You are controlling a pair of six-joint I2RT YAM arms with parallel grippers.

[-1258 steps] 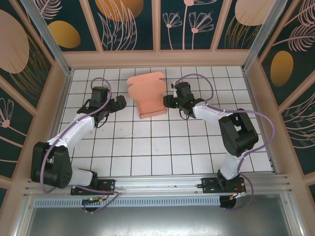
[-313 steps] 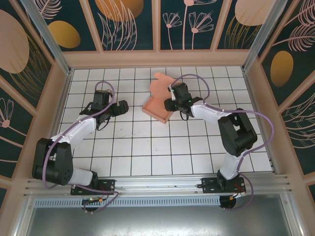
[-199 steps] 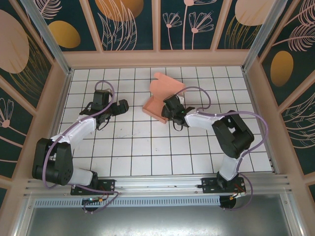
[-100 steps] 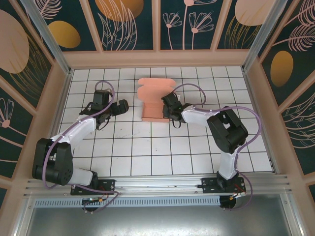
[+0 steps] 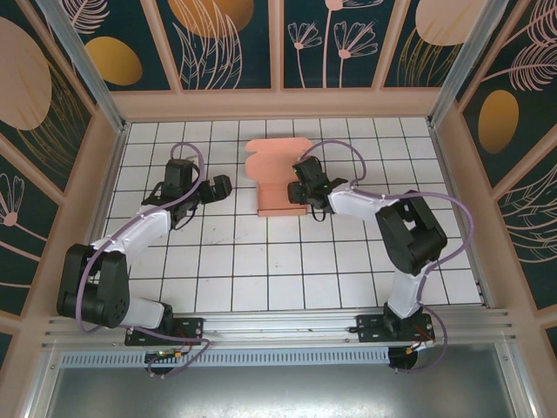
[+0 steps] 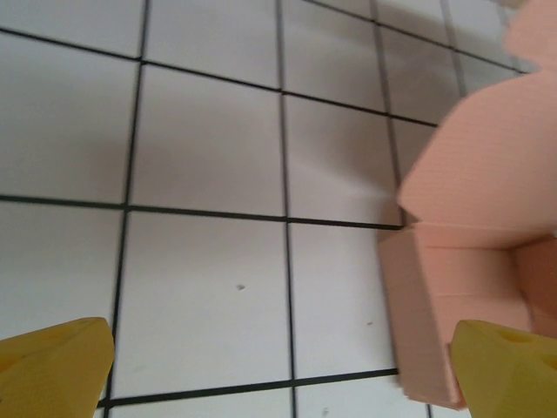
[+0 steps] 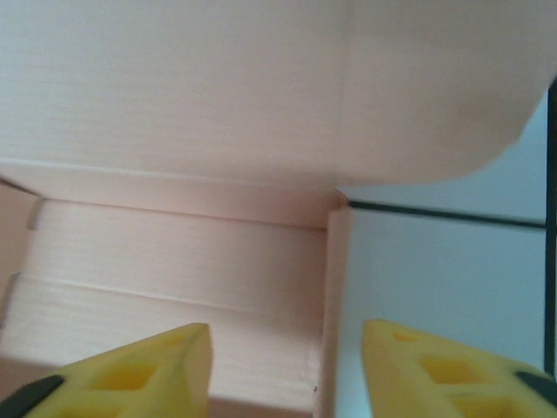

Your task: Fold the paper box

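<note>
Here right tool [image 7: 285,335], part-open, straddles the ribbed paper box [image 5: 277,174] wall; left tool [image 6: 283,335] gapes empty.

The white, black-gridded table [image 5: 261,261] carries the partly folded paper box [image 5: 274,187] toward its far middle.

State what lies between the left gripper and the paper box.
Only bare white tiled table lies between the left gripper and the paper box. The top view shows that stretch with nothing on it.
</note>
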